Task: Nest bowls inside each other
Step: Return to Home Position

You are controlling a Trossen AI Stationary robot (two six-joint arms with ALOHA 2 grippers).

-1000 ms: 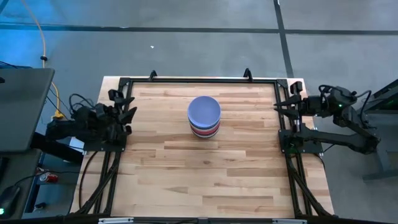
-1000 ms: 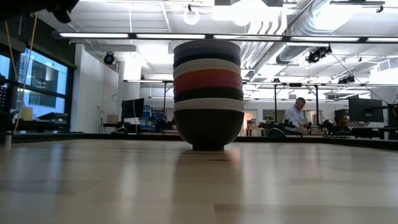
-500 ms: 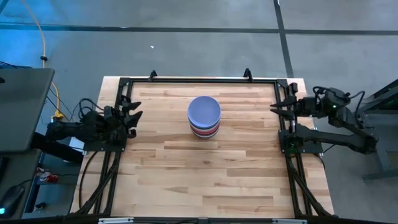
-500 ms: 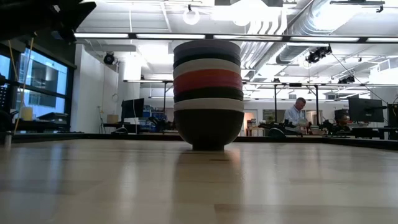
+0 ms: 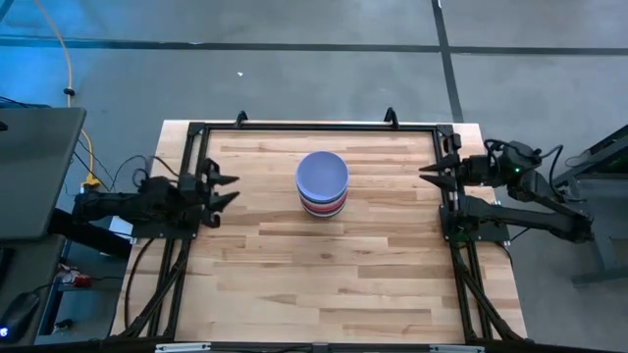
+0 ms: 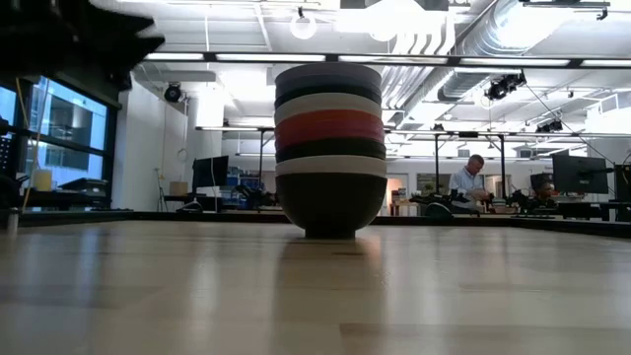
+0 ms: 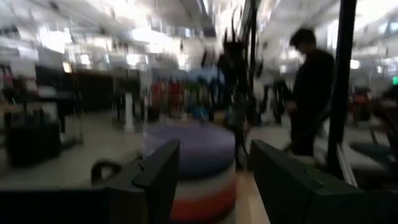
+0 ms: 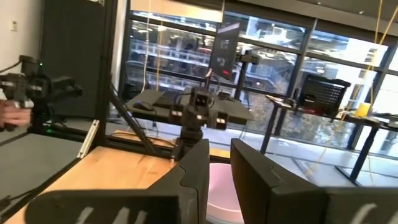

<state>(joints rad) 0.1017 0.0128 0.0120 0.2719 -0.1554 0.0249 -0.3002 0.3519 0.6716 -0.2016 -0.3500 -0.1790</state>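
Both grippers hold nothing at opposite side edges of the pale wooden table (image 5: 324, 284): the left gripper (image 5: 228, 188) has its fingers about half open, and the right gripper (image 5: 432, 172) shows only a narrow gap. Each points inward at the nested stack of round, smooth plastic bowls (image 5: 322, 183), which stands between them at mid-width, well apart from both and about equally far from each, so I judge any retreat need only run outward. From above little but the lavender top bowl (image 5: 322, 174) shows, whereas the low view lays out the banded side, black at the base, then white, black, red, white, a dark band and lavender, with a person (image 6: 463, 182) in the room behind.
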